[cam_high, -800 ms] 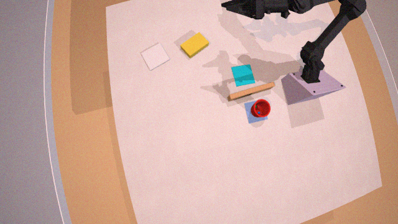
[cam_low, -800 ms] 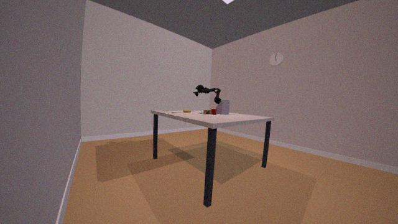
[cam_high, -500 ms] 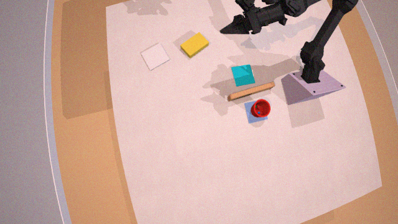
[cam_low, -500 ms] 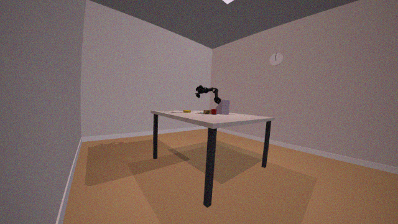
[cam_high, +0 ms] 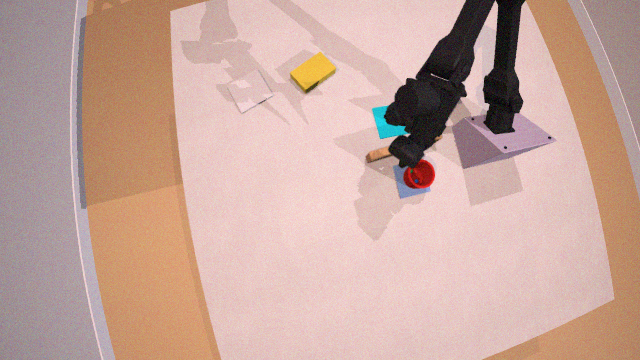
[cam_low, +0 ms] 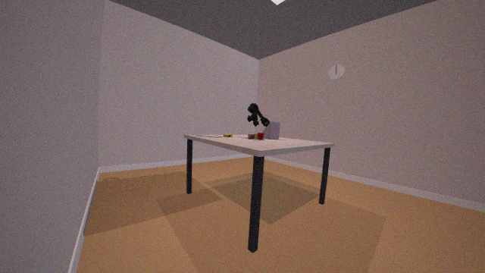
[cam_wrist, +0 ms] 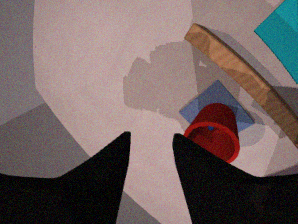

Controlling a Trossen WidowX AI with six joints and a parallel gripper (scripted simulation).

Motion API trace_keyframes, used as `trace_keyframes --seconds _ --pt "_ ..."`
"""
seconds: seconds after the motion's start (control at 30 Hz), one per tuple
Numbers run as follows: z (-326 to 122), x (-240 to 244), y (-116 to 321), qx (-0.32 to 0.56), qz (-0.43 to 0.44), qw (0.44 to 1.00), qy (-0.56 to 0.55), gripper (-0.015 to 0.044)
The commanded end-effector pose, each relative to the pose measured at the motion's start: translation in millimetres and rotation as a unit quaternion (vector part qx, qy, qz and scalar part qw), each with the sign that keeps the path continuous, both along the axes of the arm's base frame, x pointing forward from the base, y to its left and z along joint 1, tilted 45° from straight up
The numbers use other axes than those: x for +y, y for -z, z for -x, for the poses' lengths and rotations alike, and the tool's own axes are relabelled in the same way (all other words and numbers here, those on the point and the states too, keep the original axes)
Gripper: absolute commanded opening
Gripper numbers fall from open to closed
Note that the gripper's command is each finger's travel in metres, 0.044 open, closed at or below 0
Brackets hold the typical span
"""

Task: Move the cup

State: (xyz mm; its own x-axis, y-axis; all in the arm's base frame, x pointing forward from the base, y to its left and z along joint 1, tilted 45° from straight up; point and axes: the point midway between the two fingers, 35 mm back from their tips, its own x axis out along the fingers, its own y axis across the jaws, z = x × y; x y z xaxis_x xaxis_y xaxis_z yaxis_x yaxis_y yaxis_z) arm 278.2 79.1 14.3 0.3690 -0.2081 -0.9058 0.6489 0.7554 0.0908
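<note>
Cup: red, tapered, open-topped (cam_high: 425,176) (cam_low: 261,136) (cam_wrist: 220,114); upright on the blue pad (cam_high: 404,192) (cam_wrist: 212,92).
Contents: marbles low inside; I make out a blue marble (cam_high: 416,181) (cam_wrist: 210,128) and a green marble (cam_high: 412,171); full count not legible to me.
Pincer: partly open, nothing between the fingertips (cam_high: 407,155) (cam_low: 256,124); above the surface (cam_high: 300,250) (cam_low: 288,143) (cam_wrist: 75,60), with the cup to one side of the gap in my wrist view.
Destination: teal pad (cam_high: 382,125) (cam_wrist: 282,35), by my judgement; no cup on its visible part.
Obstacle: wooden bar (cam_high: 378,153) (cam_low: 251,136) (cam_wrist: 235,60), lying between the two pads.
Done: approach only, as I judge it.
Left: grasp, lift, carry across the bar, set down, release.
Next move: I need to line up on the cup, fingers wider if its width demands.
Risk: a fingertip nudging the rim could tip the cup and spill marbles.
</note>
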Motion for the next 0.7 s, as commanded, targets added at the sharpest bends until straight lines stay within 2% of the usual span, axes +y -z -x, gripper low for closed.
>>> trace_keyframes --seconds 0.0,0.13,0.67 --pt "52 -12 43 0.08 0.135 0.981 0.114 0.0148" --pt "78 -25 50 0.079 0.236 0.956 0.157 0.0148" --pt "82 -26 58 0.078 0.241 0.954 0.158 0.0148"
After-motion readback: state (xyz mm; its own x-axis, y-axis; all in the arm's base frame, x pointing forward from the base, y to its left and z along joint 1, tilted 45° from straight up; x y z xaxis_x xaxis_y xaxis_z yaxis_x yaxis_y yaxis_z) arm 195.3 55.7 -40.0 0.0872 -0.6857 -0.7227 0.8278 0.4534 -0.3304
